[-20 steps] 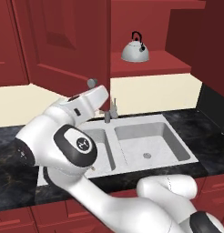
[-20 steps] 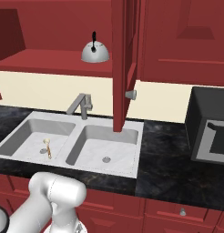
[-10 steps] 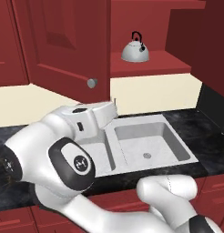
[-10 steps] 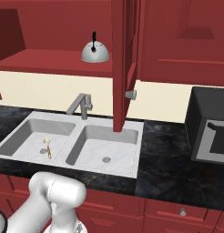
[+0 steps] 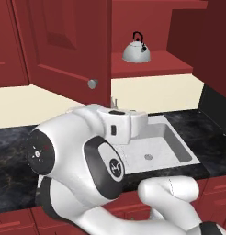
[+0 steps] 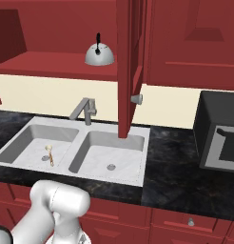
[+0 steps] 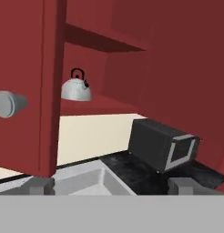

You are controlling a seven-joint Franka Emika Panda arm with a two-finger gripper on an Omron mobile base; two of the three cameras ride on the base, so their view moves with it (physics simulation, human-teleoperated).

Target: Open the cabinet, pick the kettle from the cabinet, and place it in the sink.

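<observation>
Closest in, the robot's two-finger gripper (image 7: 108, 184) has its dark fingertips (image 7: 182, 183) spread about as wide as they go, nothing between them, held up in front of the light grey double-basin sink (image 6: 133, 143) with its square grey faucet (image 6: 85, 110). There's a small wooden-handled spoon (image 6: 49, 153) lying in the left basin near the drain. Next out, the wide dark red wooden cabinet (image 5: 151, 64) stands open: 1 raised-panel door (image 5: 64, 41) with its round silver knob (image 5: 92, 83) is swung out over the sink, so that step looks done to me. Furthest back, the small squat silver-grey kettle (image 7: 76, 89) sits upright on the red shelf (image 6: 52, 64), well apart from the gripper. My guess is it's rigid, fairly light, and its smooth dome would be slippery to pinch, so the thin black arched handle (image 5: 138, 36) on top looks like the place to grab, closing the fingers across the arch. Hard to tell: how thick that handle really is, and which way the short spout points. In the left base view the arm's own white bulk hides the left basin, and a black boxy microwave (image 6: 221, 138) is cut off at the edge of the right base view.
</observation>
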